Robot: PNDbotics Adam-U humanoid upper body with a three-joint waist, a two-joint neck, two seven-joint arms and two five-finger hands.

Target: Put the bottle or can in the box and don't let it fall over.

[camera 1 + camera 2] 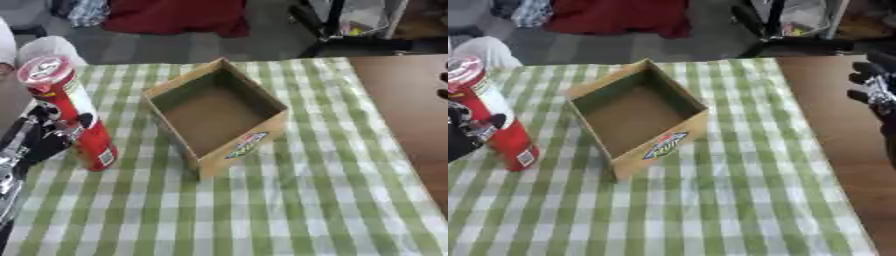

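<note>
Left hand (44, 131) open at tall red cylindrical can (72, 114), upright on green-checked tablecloth (306, 200), just left of open brown cardboard box (216, 115). Right hand (875, 85) at right edge, over bare wood; grip state unclear.

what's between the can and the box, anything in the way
Nothing visible. The can stands upright at the left hand, left of the open, empty box; only bare checked cloth lies between them.
</note>
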